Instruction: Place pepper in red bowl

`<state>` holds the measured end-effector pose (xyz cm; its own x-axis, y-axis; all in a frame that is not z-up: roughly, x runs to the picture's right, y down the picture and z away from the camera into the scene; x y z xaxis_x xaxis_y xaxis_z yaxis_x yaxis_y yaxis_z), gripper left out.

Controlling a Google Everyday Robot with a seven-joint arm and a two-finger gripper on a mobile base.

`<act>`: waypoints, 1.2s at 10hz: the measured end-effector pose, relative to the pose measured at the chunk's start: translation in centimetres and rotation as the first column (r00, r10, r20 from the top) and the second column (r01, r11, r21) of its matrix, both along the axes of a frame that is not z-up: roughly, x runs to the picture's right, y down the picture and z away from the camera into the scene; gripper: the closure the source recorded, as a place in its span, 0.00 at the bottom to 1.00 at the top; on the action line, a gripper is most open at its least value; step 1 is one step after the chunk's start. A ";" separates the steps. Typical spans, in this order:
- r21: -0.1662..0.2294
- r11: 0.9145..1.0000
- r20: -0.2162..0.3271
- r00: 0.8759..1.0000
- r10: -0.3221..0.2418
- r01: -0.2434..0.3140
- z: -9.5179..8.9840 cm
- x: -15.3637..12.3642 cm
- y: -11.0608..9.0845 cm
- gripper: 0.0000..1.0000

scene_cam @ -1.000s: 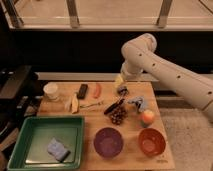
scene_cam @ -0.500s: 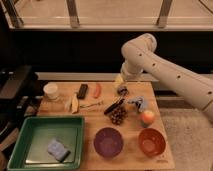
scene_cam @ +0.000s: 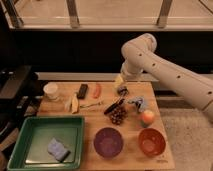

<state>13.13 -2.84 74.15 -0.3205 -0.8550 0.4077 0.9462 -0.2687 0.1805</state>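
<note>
We locate the pepper (scene_cam: 96,90) lying at the back of the table (scene_cam: 95,120), well apart from the red bowl (scene_cam: 151,142) at the front right. The gripper (scene_cam: 121,90) hangs near the pepper, to its right; it is open. We judge the task not begun: grasp, carry and release remain.

The pepper (scene_cam: 96,90) is lying at the table's (scene_cam: 97,120) back, left of the gripper (scene_cam: 121,90) hanging there. The right bowl (scene_cam: 151,142) is sitting before the apple (scene_cam: 147,117), the left bowl (scene_cam: 108,142) between it and the tray (scene_cam: 39,137).
</note>
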 end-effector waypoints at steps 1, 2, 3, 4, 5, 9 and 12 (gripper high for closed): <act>0.000 1.000 0.000 1.000 0.000 0.000 0.0 0.0 0.0 0.20; 0.000 1.000 0.000 1.000 0.000 0.000 0.0 0.0 0.0 0.20; 0.001 1.000 0.000 1.000 0.000 0.000 0.0 0.0 0.0 0.20; 0.002 1.000 0.001 1.000 0.002 -0.002 0.0 0.0 -0.1 0.20; 0.024 0.999 0.028 0.999 0.034 -0.035 0.3 -0.4 -0.7 0.20; 0.098 0.990 0.116 0.989 0.093 -0.105 2.9 -6.5 -3.2 0.20; 0.202 0.976 0.166 0.985 0.051 -0.084 5.8 -11.5 -2.9 0.20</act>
